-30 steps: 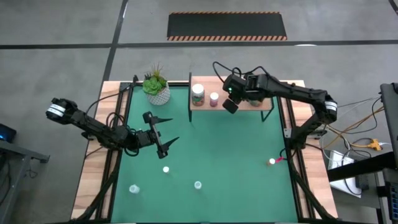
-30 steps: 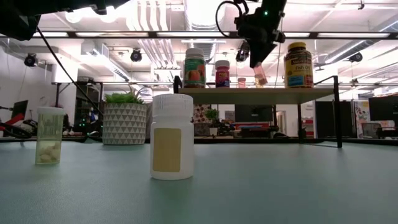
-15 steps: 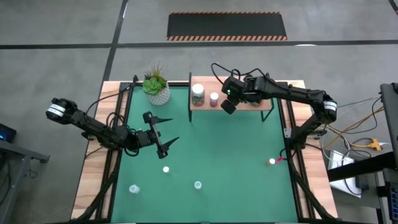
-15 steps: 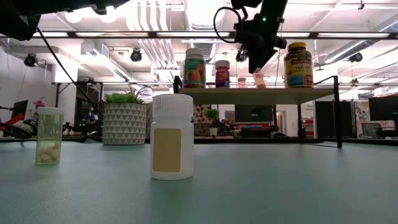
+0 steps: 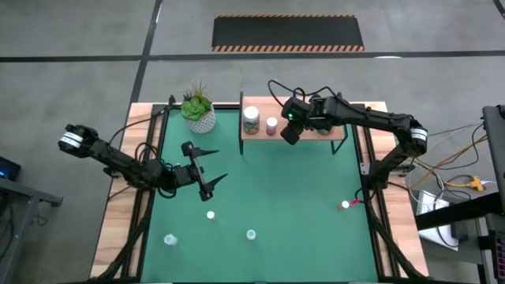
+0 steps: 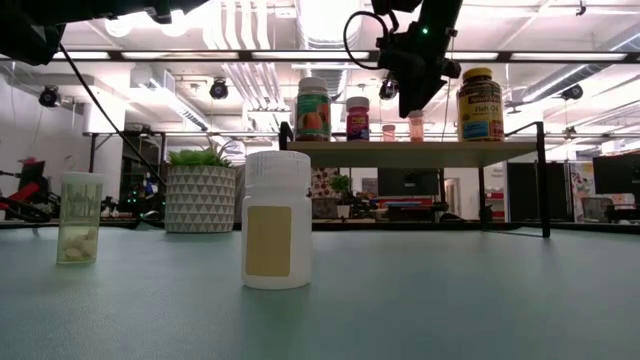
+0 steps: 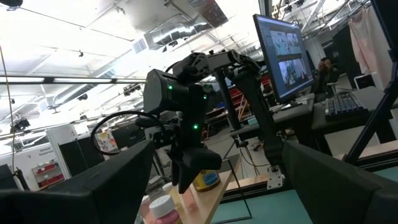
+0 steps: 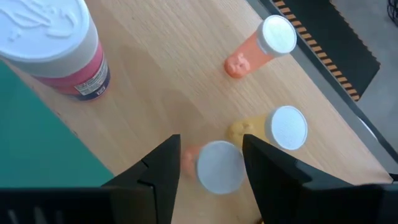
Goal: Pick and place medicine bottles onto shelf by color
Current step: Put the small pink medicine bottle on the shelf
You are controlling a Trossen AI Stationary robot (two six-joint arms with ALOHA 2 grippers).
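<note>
Small orange-pink white-capped bottle [image 8: 214, 165] upright on light wood shelf [image 8: 161, 74], long axis vertical, cap up, between fingers of right gripper [image 8: 208, 168]. Jaws parted either side, apparently not squeezing; looks like release. Placed near two other white-capped vials [image 8: 258, 46], one orange and one yellow, probably grouping. Pink-labelled white-lidded jar [image 8: 53, 43] stands apart. Left gripper [image 5: 207, 168] waits above green table [image 5: 276, 197], jaws wide open, empty.

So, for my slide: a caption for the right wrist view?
Right end effector open above a white-capped pink bottle standing on the shelf.
</note>
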